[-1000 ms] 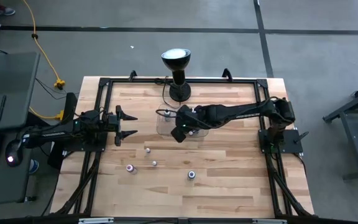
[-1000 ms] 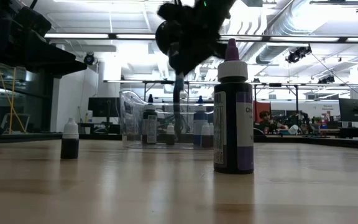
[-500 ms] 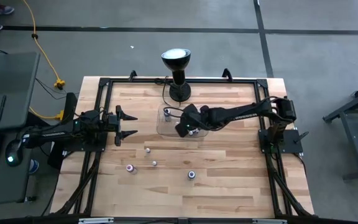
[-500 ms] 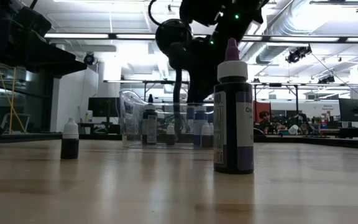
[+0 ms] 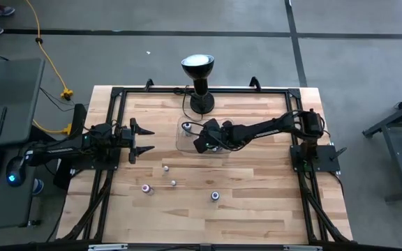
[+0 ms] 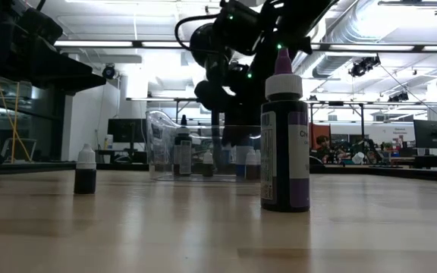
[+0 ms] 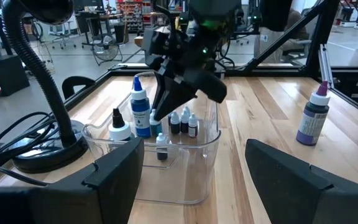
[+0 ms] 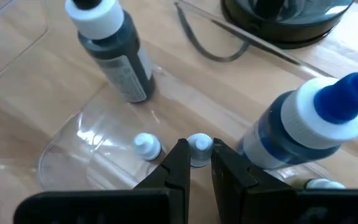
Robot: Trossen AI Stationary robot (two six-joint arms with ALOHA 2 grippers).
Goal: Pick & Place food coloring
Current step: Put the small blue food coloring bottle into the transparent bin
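Your right gripper [image 8: 199,163] hangs inside the clear tray [image 5: 185,143] near the table's middle, at 6 o'clock from the lamp [image 5: 199,84]. Its jaws are nearly shut, with only a narrow slit between them. A tiny bottle [image 8: 199,149] with a white cap sits at the mouth of that slit, just past the fingertips; you cannot tell whether they pinch it. It stands upright, long axis vertical, cap up. A second small white-capped bottle [image 8: 146,146] stands just beside it, outside the jaws. 2 bigger bottles stand upright in the tray too: a blue bottle [image 8: 312,130] with a blue tip beside the gripper, and a dark bottle [image 8: 118,56] with a white cap farther off. From the left wrist you see 3 more small dark bottles [image 7: 184,122] standing close together in the tray. On the bare table, at about 7 o'clock from the tray, stand 4 loose bottles [image 5: 215,196], all upright and well apart. Your left gripper [image 5: 142,140] waits at the table's 9 o'clock edge, jaws wide open and holding nothing.
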